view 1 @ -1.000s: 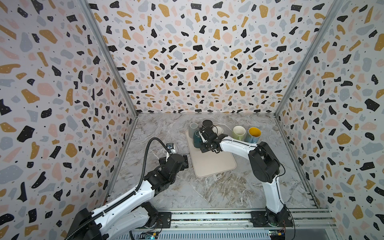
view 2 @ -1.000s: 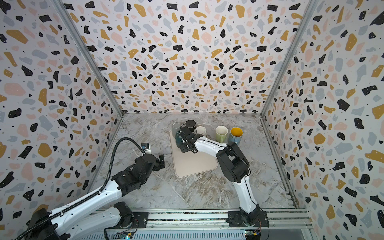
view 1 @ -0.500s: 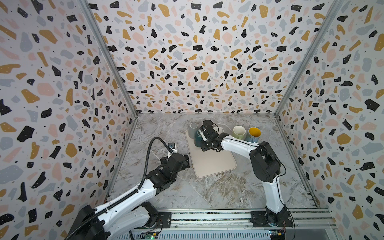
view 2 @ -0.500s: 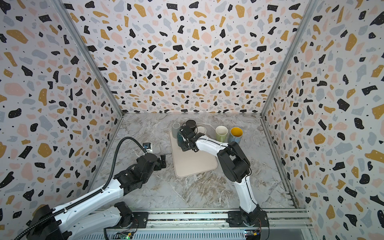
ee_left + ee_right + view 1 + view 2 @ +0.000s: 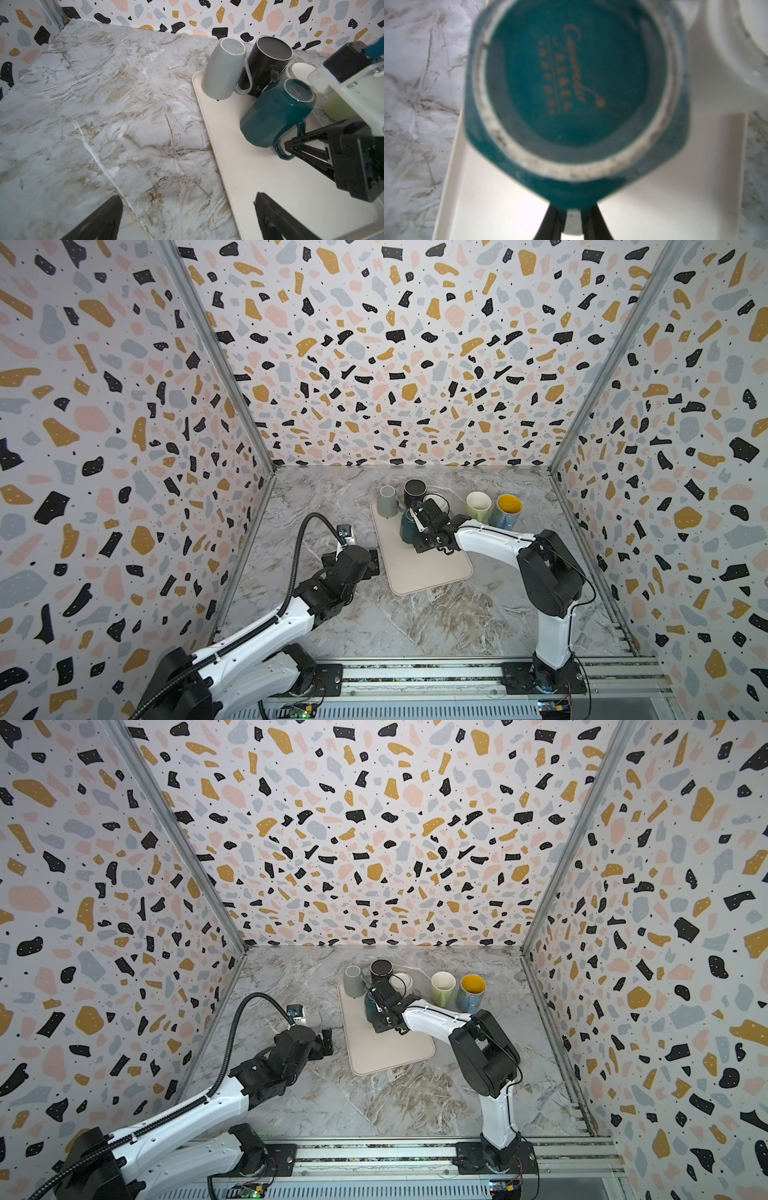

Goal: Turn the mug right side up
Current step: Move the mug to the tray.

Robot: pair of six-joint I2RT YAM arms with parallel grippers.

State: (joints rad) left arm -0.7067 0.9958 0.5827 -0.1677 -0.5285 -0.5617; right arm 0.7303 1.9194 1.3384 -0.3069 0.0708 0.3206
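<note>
In both top views the teal mug (image 5: 406, 526) is found on the cream mat (image 5: 428, 572) toward the back of the bench (image 5: 457, 622). It stands just beside a grey mug (image 5: 387, 502) and a black mug (image 5: 414, 490), which could be struck during turning. The left claw (image 5: 353, 556) is held wide and empty. In the left wrist view the right claw (image 5: 288, 148) is clamped on the handle (image 5: 299, 128) alone, so slipping or swinging is risked; the base is up, the long axis tilted. In the right wrist view that base (image 5: 577, 83) is faced.
</note>
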